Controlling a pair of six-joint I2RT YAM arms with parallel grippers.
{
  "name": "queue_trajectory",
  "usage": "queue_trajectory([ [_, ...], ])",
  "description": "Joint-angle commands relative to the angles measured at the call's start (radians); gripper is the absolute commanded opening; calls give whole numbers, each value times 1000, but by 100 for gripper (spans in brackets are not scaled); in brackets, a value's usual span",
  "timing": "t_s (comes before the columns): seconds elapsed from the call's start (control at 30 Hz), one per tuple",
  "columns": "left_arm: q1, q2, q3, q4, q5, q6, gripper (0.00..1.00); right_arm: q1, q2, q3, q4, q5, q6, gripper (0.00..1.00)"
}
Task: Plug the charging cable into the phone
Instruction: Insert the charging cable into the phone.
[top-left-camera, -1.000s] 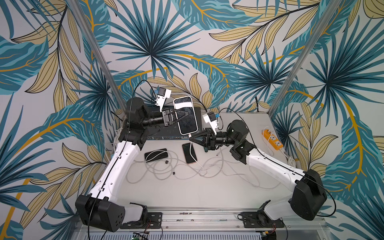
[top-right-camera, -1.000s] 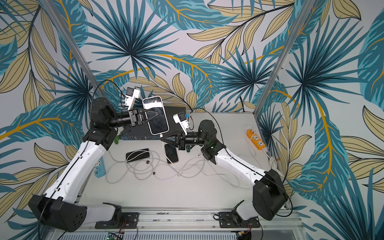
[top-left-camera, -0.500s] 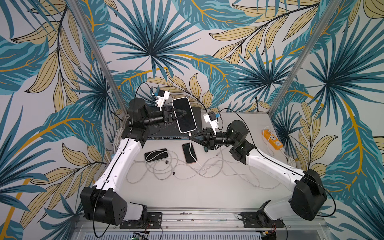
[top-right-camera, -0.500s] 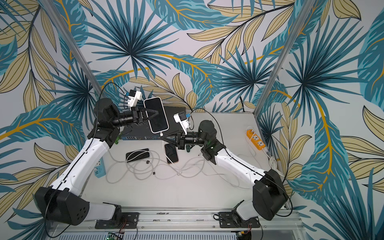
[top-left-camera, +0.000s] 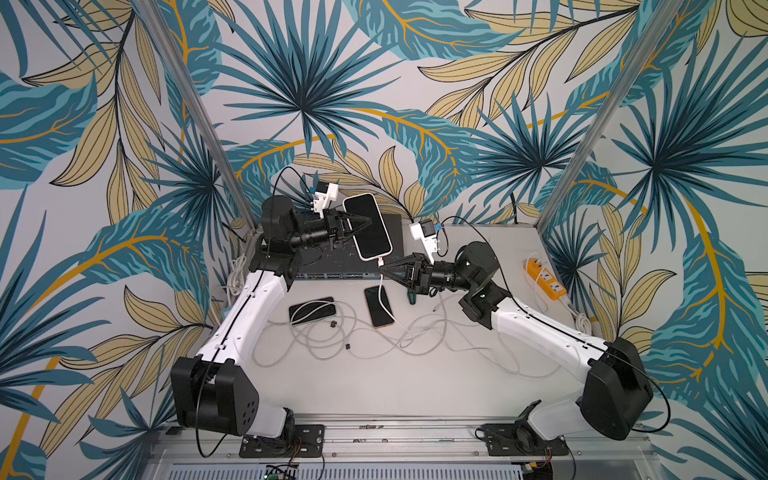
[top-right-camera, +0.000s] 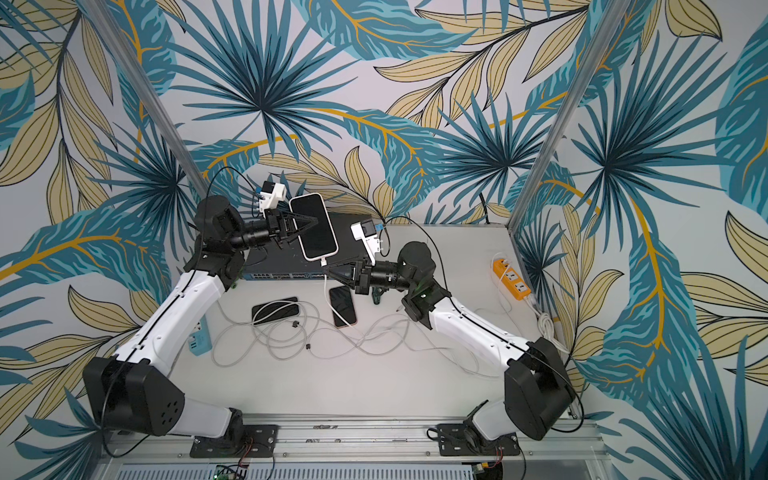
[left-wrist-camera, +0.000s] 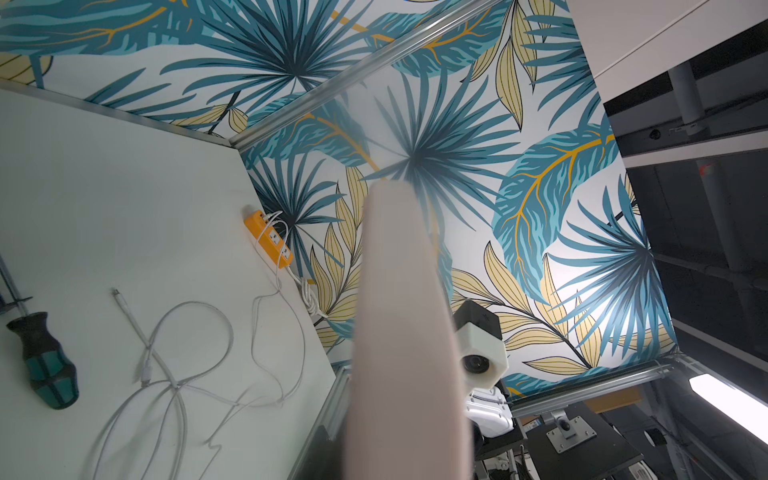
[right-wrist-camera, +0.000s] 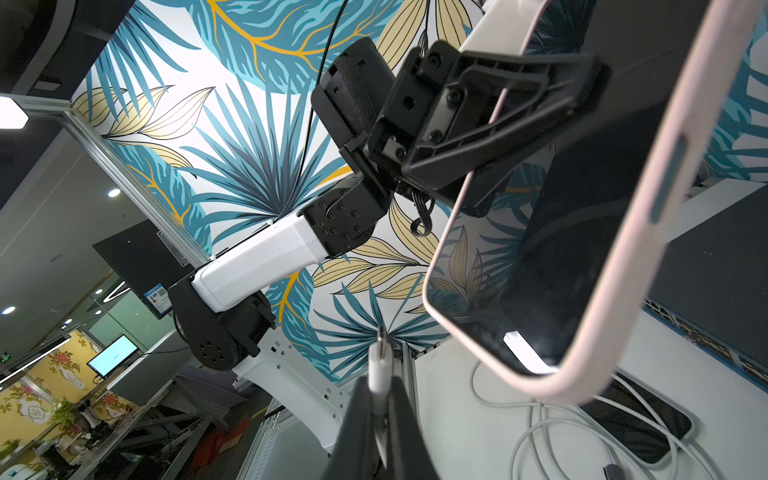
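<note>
My left gripper (top-left-camera: 360, 227) is clamping pink-cased phone (top-left-camera: 371, 232) across its faces, jaws nearly closed. My right gripper (right-wrist-camera: 380, 390) is pinching charging cable plug (right-wrist-camera: 378, 357), jaws fully closed. Phone's bottom edge is hanging just beyond my right fingertips, beside plug tip, apart; plug not yet inserted.

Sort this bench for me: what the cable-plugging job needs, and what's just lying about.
In the job:
- pink-cased phone, clamped in the left gripper
- white cable plug, pinched in the right gripper, not yet in

Lying about:
- black phone
- orange-edged phone
- loose cables
- screwdriver
- orange power strip
- network switch
</note>
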Motion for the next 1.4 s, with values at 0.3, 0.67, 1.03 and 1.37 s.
queue_trajectory([
  [0.3,8,-2,38,116,27,-34,0,-10,41,-21,60,-9,72,0],
  [0.67,8,-27,13,109,46,-8,0,-16,51,-18,69,-7,89,0],
  [1.03,5,-23,14,109,46,-6,0,-19,64,-17,74,-14,91,0],
  [1.37,1,-29,12,104,53,8,0,-20,62,-19,74,-20,90,0],
])
